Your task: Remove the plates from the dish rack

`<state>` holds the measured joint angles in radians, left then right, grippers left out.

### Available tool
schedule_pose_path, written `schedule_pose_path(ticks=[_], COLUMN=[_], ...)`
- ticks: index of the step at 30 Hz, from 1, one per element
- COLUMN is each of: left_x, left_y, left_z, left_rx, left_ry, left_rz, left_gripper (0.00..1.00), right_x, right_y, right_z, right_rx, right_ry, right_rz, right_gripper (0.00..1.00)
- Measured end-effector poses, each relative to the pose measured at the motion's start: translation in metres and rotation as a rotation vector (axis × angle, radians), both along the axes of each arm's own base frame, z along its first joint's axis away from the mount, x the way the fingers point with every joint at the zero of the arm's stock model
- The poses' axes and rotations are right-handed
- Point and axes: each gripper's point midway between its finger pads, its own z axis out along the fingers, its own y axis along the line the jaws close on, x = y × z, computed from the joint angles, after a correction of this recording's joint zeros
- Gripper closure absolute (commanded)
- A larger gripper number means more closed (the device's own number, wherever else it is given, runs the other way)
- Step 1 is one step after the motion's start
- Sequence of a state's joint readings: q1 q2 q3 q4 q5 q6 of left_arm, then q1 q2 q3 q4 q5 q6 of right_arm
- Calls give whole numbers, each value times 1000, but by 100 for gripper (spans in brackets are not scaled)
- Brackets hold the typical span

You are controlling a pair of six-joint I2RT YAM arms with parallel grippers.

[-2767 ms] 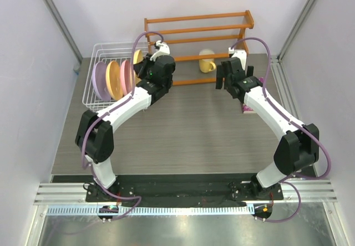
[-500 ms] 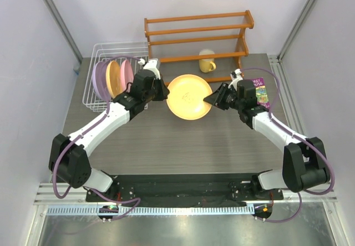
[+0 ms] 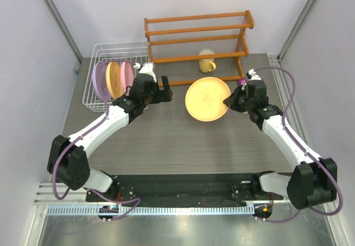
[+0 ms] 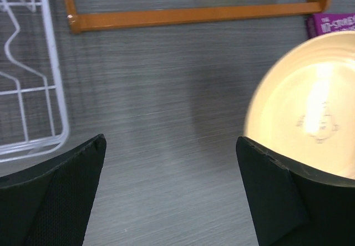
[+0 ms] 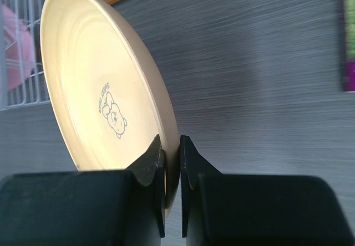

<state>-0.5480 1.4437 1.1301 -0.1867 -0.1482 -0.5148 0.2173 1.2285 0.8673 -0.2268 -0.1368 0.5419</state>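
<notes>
Round yellow-orange plastic plate (image 3: 208, 98) is pinched by its rim in the right pincer (image 5: 169, 146), which is clamped tight on the edge and holds it tilted over the grey wood-grain surface (image 3: 166, 141). The left pincer (image 3: 158, 91) hangs nearby to its left, spread wide with nothing in it. Further back left, a lavender plate (image 3: 100, 81), a second yellow-orange plate (image 3: 113, 78) and a pink plate (image 3: 126, 74) stand upright in the white wire dish rack (image 3: 100, 55).

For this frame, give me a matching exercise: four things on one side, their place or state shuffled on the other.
1 yellow plate
2 pink plate
3 left gripper
4 yellow mug

A open, holding nothing
B upright in the dish rack
C by the orange shelf
D pinched at its rim by the right gripper

Pairs: 1-D, 2-B, 3-A, 4-C
</notes>
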Motion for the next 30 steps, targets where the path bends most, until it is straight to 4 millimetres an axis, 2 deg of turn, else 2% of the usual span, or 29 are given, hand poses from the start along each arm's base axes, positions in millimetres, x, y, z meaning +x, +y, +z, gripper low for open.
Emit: schedule_pose_path(ticks=[3, 6, 9, 15, 18, 23, 26, 27, 30], left_x=[-3, -2, -3, -6, -7, -9, -13, -13, -10], left_y=[13, 24, 36, 47, 50, 59, 72, 78, 96], left_z=[-7, 0, 10, 20, 21, 26, 33, 35, 37], left_rx=[29, 39, 53, 68, 74, 90, 113, 125, 174], left_ry=[6, -12, -36, -57, -59, -79, -112, -122, -140], left_rz=[38, 79, 117, 139, 150, 184, 220, 239, 302], left_gripper=[1, 1, 0, 0, 1, 1, 1, 0, 1], right_x=[-4, -10, -15, -27, -32, -33, -33, -34, -35], right_y=[-26, -39, -44, -41, -39, -35, -32, -32, -34], right_z=[8, 2, -15, -66, -79, -87, -94, -96, -99], right_rx=[-80, -130, -157, -165, -163, -149, -138, -138, -146], right_ry=[-12, 12, 72, 225, 266, 294, 318, 326, 336], right_rz=[-53, -71, -58, -11, 5, 24, 31, 32, 25], right_gripper=[98, 98, 98, 98, 95, 76, 56, 46, 35])
